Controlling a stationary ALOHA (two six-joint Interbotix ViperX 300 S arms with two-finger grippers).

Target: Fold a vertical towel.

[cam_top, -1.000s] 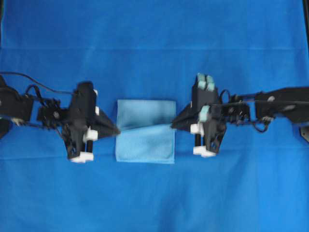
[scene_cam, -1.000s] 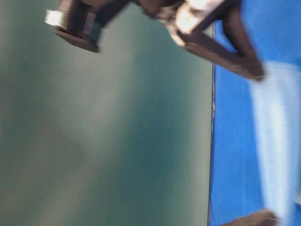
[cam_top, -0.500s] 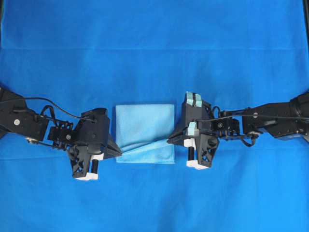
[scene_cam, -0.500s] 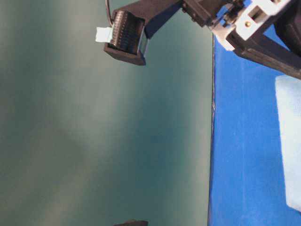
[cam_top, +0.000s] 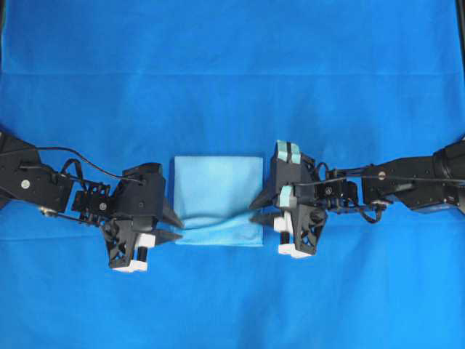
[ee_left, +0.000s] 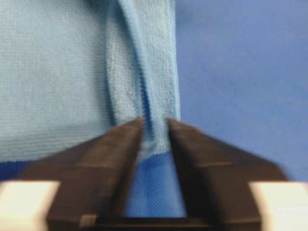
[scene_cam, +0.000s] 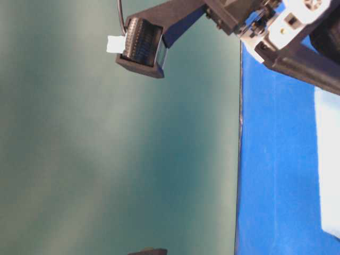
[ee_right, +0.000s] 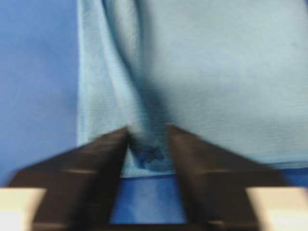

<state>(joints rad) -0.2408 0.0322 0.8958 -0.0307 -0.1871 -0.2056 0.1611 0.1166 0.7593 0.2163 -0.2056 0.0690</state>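
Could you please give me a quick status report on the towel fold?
Left gripper and right gripper open at the towel's side edges. Towel folded over, ridge near front edge. Nothing in the way.

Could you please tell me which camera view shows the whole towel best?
The overhead exterior view: the towel shows whole, all edges visible. Both wrist views show only one end each, close up; the table-level view catches a pale strip at its right edge.

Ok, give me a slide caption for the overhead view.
Left tool and right tool open at the folded towel's near corners on the blue table cloth.
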